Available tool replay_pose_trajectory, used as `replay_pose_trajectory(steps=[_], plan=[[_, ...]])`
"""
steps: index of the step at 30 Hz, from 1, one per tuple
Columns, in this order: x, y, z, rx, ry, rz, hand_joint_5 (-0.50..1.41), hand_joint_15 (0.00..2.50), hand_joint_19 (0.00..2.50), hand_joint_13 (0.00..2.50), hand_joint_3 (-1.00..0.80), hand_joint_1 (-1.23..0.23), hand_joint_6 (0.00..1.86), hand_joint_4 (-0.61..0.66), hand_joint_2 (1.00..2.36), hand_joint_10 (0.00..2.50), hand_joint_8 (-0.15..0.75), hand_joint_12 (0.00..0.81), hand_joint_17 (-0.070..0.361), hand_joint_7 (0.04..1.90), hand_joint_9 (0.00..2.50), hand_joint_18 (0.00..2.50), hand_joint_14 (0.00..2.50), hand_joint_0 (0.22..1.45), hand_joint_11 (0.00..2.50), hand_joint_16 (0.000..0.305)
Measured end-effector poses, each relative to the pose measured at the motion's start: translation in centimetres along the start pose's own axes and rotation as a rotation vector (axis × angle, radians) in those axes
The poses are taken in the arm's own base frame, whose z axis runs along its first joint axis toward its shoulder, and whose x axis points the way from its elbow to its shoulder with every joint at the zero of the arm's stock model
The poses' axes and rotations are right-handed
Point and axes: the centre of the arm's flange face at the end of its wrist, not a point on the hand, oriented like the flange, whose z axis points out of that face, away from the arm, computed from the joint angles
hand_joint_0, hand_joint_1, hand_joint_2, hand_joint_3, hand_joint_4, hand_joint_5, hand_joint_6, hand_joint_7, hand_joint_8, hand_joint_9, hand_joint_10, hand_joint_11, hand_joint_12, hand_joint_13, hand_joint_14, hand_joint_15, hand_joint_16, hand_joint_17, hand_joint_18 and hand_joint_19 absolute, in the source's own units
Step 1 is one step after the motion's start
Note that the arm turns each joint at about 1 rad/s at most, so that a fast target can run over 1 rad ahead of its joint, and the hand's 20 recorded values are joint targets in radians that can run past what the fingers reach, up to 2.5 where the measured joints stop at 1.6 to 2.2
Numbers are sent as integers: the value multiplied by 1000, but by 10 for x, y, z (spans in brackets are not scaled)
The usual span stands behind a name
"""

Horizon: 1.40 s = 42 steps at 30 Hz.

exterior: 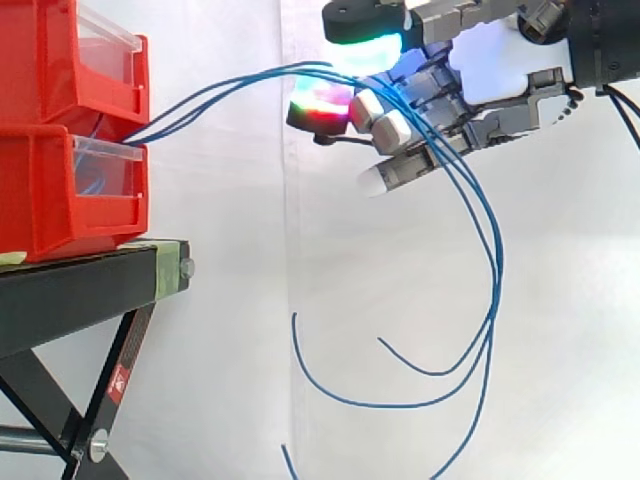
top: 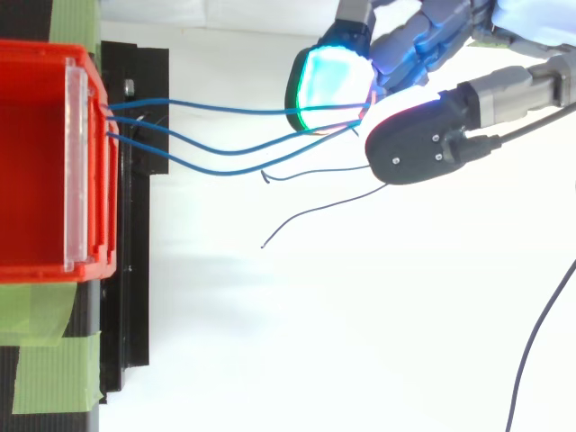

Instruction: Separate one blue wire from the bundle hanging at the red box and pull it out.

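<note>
Grey-and-white robot hand [exterior: 500, 70] with lit pads.
Its fingertips [exterior: 365, 48] are glowing cyan, green and red, with others showing plain white; grey jointed links are carrying them, and a black casing [top: 418, 144] is showing small silver screws.

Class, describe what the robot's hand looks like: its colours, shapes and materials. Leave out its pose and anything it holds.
The hand has a smooth white palm cover and segmented grey metal fingers. Its fingertips are thick pads with black backs, glowing cyan-green, red-magenta or plain white. The wrist behind it is a black cylinder.
</note>
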Motion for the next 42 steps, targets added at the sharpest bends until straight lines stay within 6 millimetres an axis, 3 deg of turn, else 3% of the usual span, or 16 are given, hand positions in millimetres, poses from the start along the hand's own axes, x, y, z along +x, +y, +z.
replay_pose_trajectory(steps=[8,22,29,42], plan=[[0,-1,-1,8,1,0,-222,1002,359,1132,-118,-782,899,242,1019,20,373,478,134,867,924,648,24,637,1085,60],[0,-1,-1,12,1,0,-220,1020,401,1159,30,-819,922,222,1012,19,365,458,125,870,973,663,24,778,1110,56],[0,-1,-1,15,2,-1,-224,1029,383,1149,26,-817,919,237,1016,19,360,459,127,853,943,668,25,757,1093,56],[0,-1,-1,15,2,4,-247,987,265,1046,4,-949,907,259,1020,20,350,462,137,912,782,630,26,693,1071,61]])
